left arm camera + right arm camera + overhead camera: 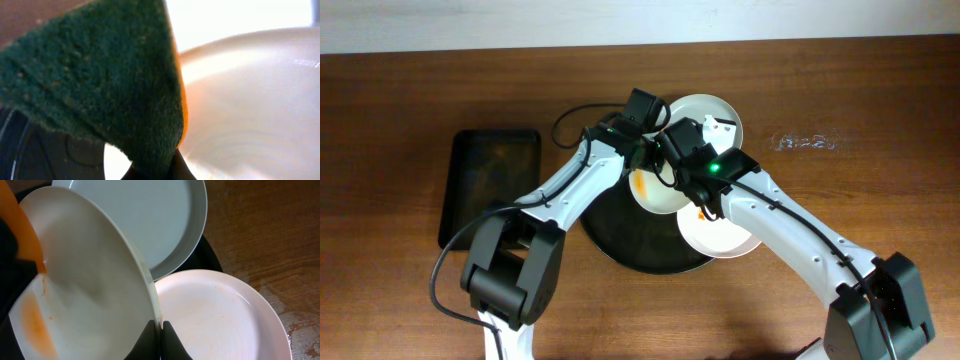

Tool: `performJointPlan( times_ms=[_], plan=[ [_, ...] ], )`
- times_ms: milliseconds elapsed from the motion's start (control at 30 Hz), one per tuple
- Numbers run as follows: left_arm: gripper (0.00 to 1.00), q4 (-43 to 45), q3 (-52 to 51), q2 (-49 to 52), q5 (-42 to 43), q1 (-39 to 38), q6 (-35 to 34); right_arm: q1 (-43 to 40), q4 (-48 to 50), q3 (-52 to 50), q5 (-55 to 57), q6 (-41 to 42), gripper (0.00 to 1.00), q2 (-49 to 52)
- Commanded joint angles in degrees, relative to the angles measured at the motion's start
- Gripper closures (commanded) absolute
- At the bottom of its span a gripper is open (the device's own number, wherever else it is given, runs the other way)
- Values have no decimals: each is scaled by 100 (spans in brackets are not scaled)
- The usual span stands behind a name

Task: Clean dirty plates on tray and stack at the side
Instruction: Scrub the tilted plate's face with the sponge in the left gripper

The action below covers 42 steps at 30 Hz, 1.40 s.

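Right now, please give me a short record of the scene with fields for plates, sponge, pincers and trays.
held plate: tilted, orange smear, rim in right pincer
sponge: green, in left pincer, at the held plate
back plate: looks clean
front plate: faint smears
tray: round, black, below the held plate
small tray: rectangular, black, to the left

brown wood-grain table (pixel 880 90), perhaps a pale wall (pixel 420 20) behind
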Motion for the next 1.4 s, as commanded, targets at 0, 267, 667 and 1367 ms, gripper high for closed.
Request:
performJointPlan(
  times_ms=[0,267,667,1367],
  plan=[
    [100,-11,2,15,-76,2,-11,55,17,-15,28,4,96,-186],
    [100,-647,2,15,669,-15,-4,55,59,-11,-181,-149,96,-289],
    [100,-540,2,15,2396,529,101,55,125,-11,-369,-247,96,-356],
    [100,-1749,2,15,1937,520,315,55,546,-868,-898,-380,96,-308]
  ],
)
